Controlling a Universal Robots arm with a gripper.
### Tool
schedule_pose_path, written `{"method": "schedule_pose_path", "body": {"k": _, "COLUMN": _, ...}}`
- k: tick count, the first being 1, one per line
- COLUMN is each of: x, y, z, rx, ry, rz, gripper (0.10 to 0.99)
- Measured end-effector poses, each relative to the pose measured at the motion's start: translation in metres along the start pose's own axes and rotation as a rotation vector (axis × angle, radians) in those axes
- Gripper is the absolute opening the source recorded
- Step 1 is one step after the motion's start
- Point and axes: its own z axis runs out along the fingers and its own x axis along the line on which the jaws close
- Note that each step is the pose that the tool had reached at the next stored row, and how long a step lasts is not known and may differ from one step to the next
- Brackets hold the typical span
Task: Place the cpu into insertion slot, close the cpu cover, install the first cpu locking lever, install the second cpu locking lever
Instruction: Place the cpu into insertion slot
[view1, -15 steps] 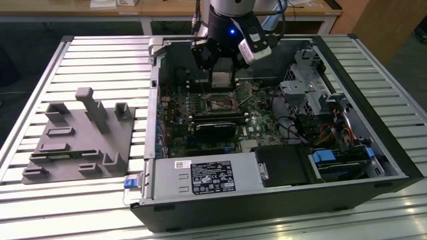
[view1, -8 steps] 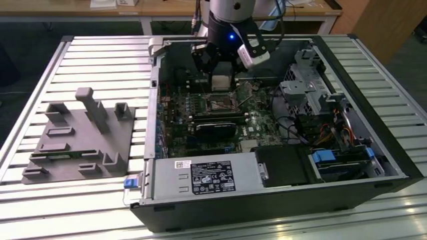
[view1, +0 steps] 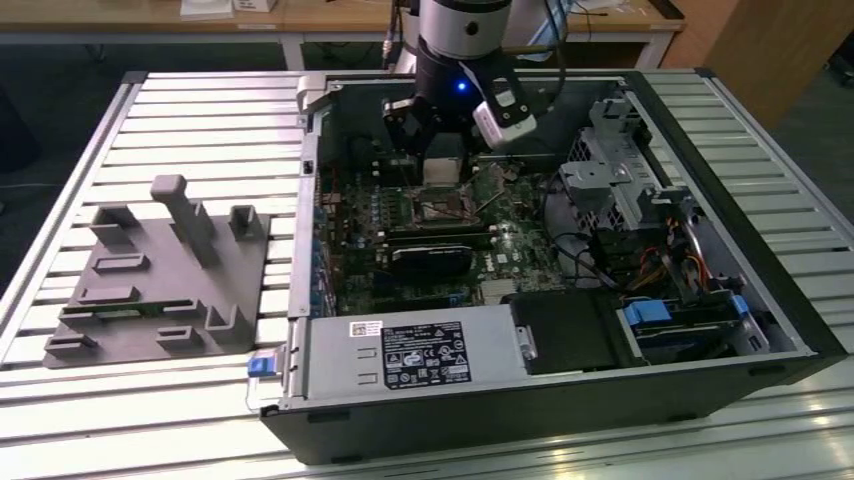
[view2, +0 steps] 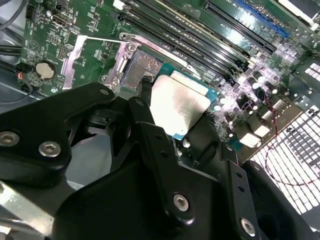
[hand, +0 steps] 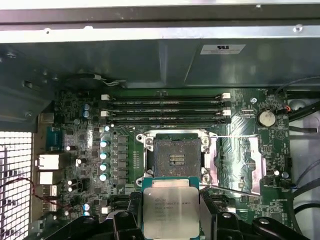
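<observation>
From my remote desk I saw the gripper (view1: 447, 170) low inside the open computer case (view1: 561, 410), above the green board (view1: 350, 265). It was clamped on the chip (hand: 171, 212). In both wrist views its black fingers (hand: 129, 220) pressed on two opposite edges of the chip, and the silvery top of the chip faced the cameras.

The chip was not in the socket (hand: 176, 159). In the first wrist view it hung just beside the socket's edge, on the side away from the long memory slots (hand: 165, 112). The dark recess of the socket was bare, with its silver rim all around. In the second wrist view the chip hid a part of the socket, so I could not tell how high it was above the board.

The cover (hand: 254, 165) was swung open and lay flat beside the socket (the green board showed through its cut-out centre).

In the exterior view the case lay on a slatted metal table (view1: 200, 110). A grey holder (view1: 147, 290) with several posts and pockets stood on the table towards the exterior view's left, well apart from the gripper
</observation>
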Motion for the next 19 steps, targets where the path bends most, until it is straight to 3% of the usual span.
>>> {"method": "schedule_pose_path", "body": {"k": 19, "x": -0.0005, "y": -0.0024, "z": 0.0268, "rx": 0.0, "ry": 0.0, "rz": 0.0, "gripper": 0.541}}
